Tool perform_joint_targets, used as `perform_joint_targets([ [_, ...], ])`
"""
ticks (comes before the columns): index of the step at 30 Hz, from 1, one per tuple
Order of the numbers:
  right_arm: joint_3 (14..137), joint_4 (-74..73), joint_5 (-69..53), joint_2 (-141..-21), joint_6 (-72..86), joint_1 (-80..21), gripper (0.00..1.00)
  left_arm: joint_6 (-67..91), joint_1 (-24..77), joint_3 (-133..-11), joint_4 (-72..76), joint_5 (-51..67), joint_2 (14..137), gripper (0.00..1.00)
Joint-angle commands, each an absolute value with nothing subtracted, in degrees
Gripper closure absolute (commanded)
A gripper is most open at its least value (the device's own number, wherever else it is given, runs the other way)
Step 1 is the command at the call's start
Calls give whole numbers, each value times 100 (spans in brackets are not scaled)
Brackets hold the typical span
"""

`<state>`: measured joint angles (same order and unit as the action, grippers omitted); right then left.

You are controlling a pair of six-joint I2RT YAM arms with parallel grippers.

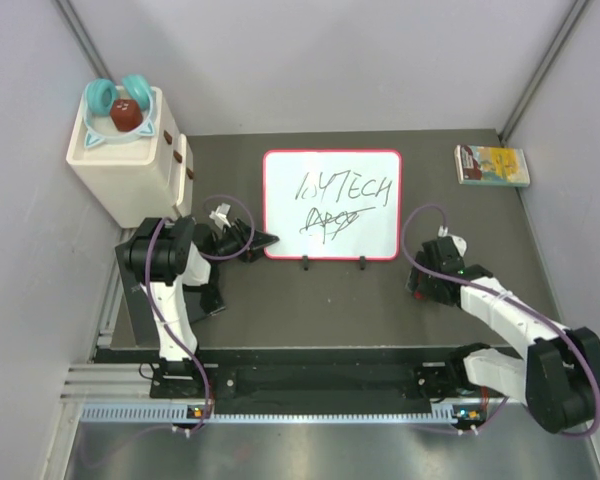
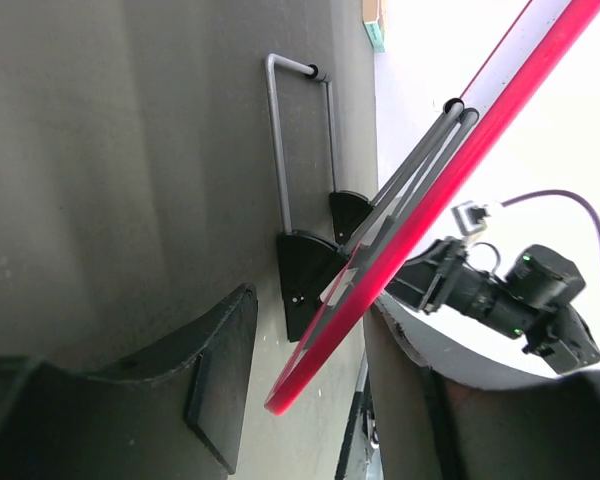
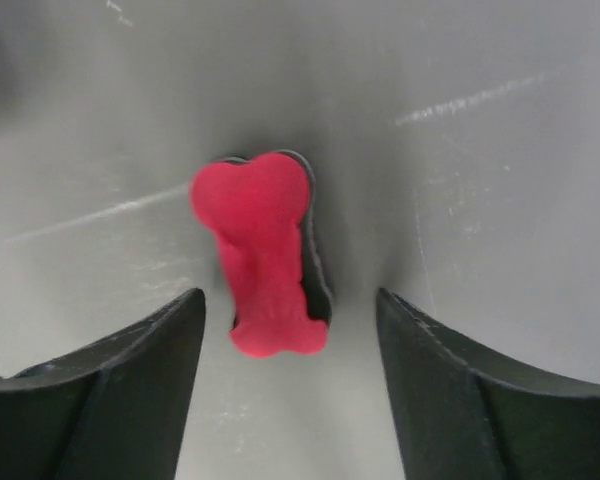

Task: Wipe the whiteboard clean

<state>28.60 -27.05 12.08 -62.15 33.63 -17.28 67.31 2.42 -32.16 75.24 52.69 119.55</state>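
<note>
The whiteboard [image 1: 330,205] stands in the middle of the table, white with a red rim and black marker writing. My left gripper [image 1: 258,241] is at its lower left corner. In the left wrist view the red rim [image 2: 420,230] runs between my open left gripper's [image 2: 310,330] fingers, with a gap on each side. My right gripper [image 1: 425,283] is open, right of the board, just above a red bone-shaped eraser [image 3: 265,255] with a black underside lying on the table. In the right wrist view the eraser lies between the right gripper's [image 3: 290,305] fingertips, nearer the left one.
A white box [image 1: 120,160] carrying teal headphones and a brown object stands at the back left. A small yellow-green book [image 1: 492,165] lies at the back right. The board's black feet [image 1: 305,265] and wire stand [image 2: 280,140] rest on the dark mat.
</note>
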Motion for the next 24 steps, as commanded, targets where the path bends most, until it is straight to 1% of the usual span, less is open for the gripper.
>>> perform_joint_targets([
  [1, 2962, -2374, 1204, -6556, 3463, -1652, 37, 6706, 211, -3322, 9721, 5353, 12041, 50],
  [2, 2962, -2356, 1230, -6522, 3463, -1652, 59, 6715, 211, -3331, 9721, 5344, 12050, 50],
  [3, 2953, -2364, 1265, -6469, 3498, -1652, 77, 6724, 211, -3331, 9721, 5352, 12059, 50],
  [4, 2936, -2373, 1344, -6330, 3507, -1652, 89, 6724, 211, -3331, 9721, 5344, 12067, 50],
  [7, 2927, -2426, 1371, -6205, 3507, -1652, 90, 6732, 211, -3331, 9721, 5344, 12076, 51],
  [9, 2909, -2391, 1319, -6205, 3498, -1652, 100, 6741, 211, -3331, 9721, 5344, 12067, 51],
  [14, 2874, -2390, 1257, -6013, 3454, -1652, 100, 6724, 211, -3287, 9721, 5361, 12032, 53],
  [19, 3023, -2549, 1090, -5441, 3401, -1652, 100, 6741, 211, -3305, 9721, 5388, 12059, 66],
  [24, 3295, -2373, 380, -5011, 3375, -1661, 100, 6732, 211, -3226, 9721, 5396, 11962, 66],
])
